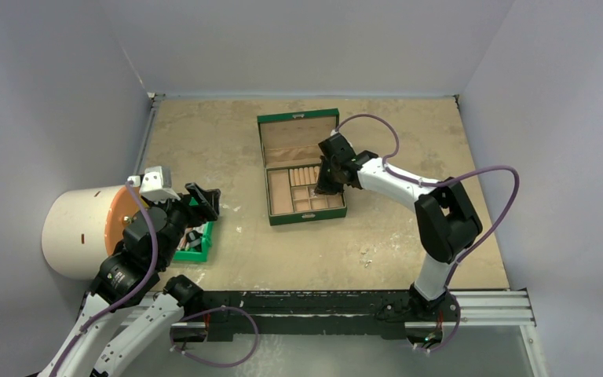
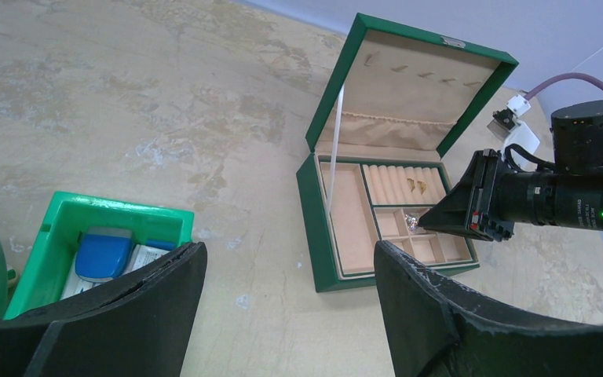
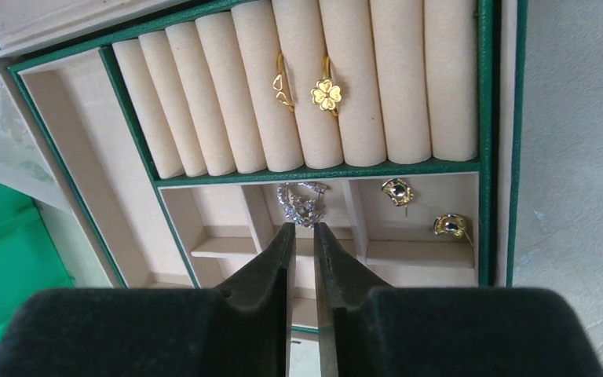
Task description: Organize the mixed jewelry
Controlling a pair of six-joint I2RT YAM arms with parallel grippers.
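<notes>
Jewelry (image 3: pixel 327 94) lies just past the tips of our right hand (image 3: pixel 301 228). The two black fingers are nearly together, with only a thin slit between them, and we see nothing in that slit. A silver sparkly piece (image 3: pixel 302 203) lies in the middle small pocket of the green jewelry box (image 3: pixel 483 118), right in front of the tips. We think it could catch on a finger and get pulled back out when the hand lifts. The fingers could also bump the thin pocket walls and push the whole box along.

Two gold earrings (image 3: pixel 397 191) lie in the next pocket, to the right in the wrist view. A hard bump could make them hop. A gold heart ring (image 3: pixel 283 82) and a gold clover ring (image 3: pixel 327 94) are tucked between the tan rolls (image 3: pixel 361 78).

Our left hand (image 2: pixel 290 247) is wide open, holds nothing, and hangs by the small green bin (image 2: pixel 110 208), well apart from the box.

The desk (image 1: pixel 220 141) is tan and worn, with pale scuffs. Plain light walls (image 1: pixel 298 39) stand around it. A white drum with an orange face (image 1: pixel 71 232) sits at the left edge.
</notes>
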